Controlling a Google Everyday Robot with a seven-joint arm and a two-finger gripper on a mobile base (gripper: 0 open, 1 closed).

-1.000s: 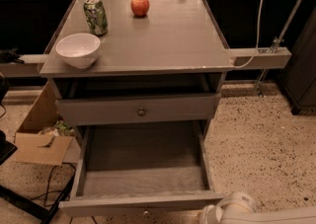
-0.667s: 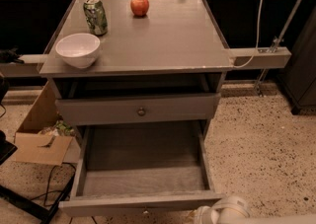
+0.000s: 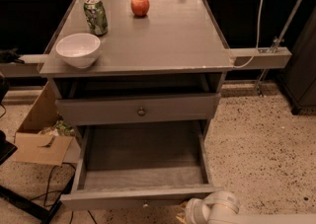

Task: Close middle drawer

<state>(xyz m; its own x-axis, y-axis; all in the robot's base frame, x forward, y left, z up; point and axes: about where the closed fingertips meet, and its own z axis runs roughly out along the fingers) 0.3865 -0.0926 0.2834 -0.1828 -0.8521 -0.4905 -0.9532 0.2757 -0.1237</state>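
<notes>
Well beyond the gripper (image 3: 210, 211) we see a white bowl (image 3: 78, 49), a green soda can (image 3: 95, 16) and a red apple (image 3: 140, 6) standing apart on the cabinet's smooth grey top (image 3: 163, 40). A cardboard box (image 3: 39, 144) sits far to the gripper's left on the speckled floor (image 3: 256, 139). The middle drawer (image 3: 123, 198), a wide, deep box of matte grey wood with a low flat front, stands pulled far out just left of the gripper, under the upper drawer (image 3: 108, 110) with its small round metal knob (image 3: 141, 111). The arm lies low along the bottom right edge, its rounded white casing near the drawer's front right corner, and we cannot tell whether the gripper is released or clenched.
</notes>
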